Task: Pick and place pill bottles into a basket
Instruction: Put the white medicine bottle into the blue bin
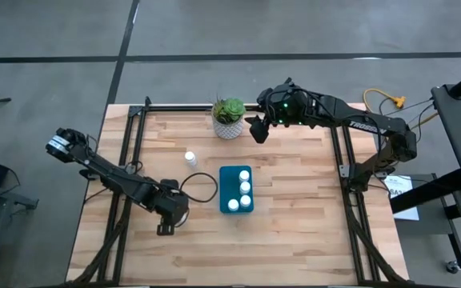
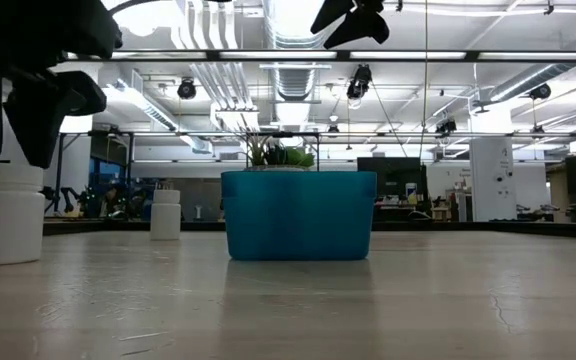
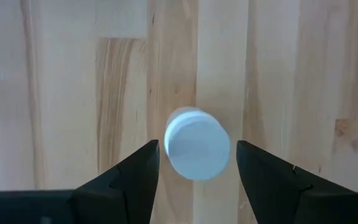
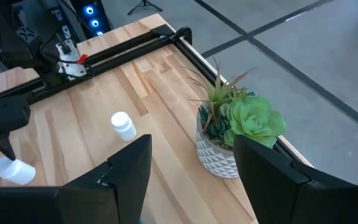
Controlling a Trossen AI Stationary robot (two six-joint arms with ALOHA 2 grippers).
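The teal basket [image 1: 236,190] stands at the table's middle and holds four white pill bottles [image 1: 244,187]. It also shows in the low view [image 2: 298,215]. One bottle [image 1: 190,158] stands upright on the table to the basket's far left. Another bottle [image 3: 197,143] stands upright below my left gripper [image 1: 166,220]. That gripper is open, pointing down, with its fingers above the bottle [image 2: 5,213] on either side of the cap, touching nothing. My right gripper [image 1: 258,128] is open and empty, raised beside the plant pot.
A white pot with a green plant [image 1: 228,118] stands at the table's far edge, next to my right gripper. Black frame rails [image 1: 134,136] run along the table's left, right and far sides. Bare wood lies near the front edge.
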